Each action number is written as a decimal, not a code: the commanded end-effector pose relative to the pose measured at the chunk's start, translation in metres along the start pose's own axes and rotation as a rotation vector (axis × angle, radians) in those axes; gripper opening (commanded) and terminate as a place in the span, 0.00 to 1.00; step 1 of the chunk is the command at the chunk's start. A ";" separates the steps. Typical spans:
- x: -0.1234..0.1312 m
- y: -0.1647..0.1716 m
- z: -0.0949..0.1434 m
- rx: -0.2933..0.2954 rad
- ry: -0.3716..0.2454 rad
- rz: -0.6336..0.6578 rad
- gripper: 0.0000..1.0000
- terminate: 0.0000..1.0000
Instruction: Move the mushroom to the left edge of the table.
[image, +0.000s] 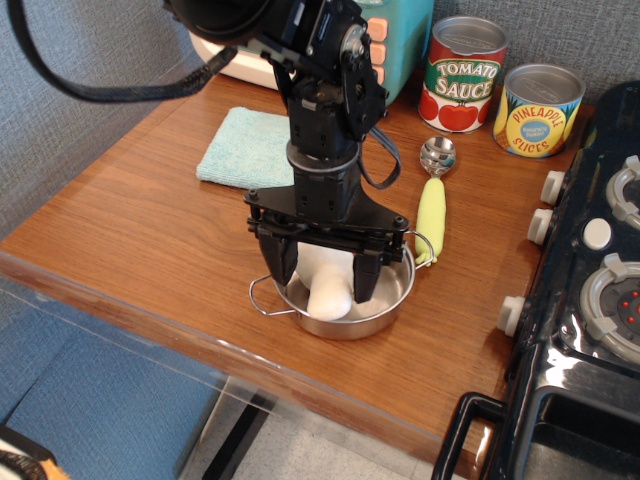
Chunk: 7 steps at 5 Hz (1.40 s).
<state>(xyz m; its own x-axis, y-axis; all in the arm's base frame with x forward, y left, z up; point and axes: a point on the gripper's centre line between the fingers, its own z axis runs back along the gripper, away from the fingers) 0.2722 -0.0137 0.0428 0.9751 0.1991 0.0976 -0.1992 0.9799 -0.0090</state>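
Note:
The white plush mushroom (328, 297) lies on its side inside a small steel pot (396, 297) near the front of the brown wood table (130, 230). My gripper (325, 283) reaches straight down into the pot. Its black fingers (283, 272) are still open, on either side of the mushroom. The cap is mostly hidden behind the gripper body. I cannot tell whether the mushroom touches the bottom of the pot.
A yellow-handled steel scoop (432, 205) lies right of the pot. A teal cloth (245, 145) lies behind-left. Tomato sauce (463, 75) and pineapple (540, 110) cans stand at the back right. A black toy stove (590, 300) borders the right side.

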 end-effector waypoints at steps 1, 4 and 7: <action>0.006 0.000 0.001 -0.007 -0.017 0.009 0.00 0.00; 0.025 0.005 0.050 -0.090 -0.154 0.034 0.00 0.00; 0.079 0.095 0.082 -0.005 -0.154 0.248 0.00 0.00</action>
<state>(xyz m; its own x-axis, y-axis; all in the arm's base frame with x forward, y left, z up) 0.3217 0.0924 0.1148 0.8812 0.4338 0.1880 -0.4326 0.9002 -0.0498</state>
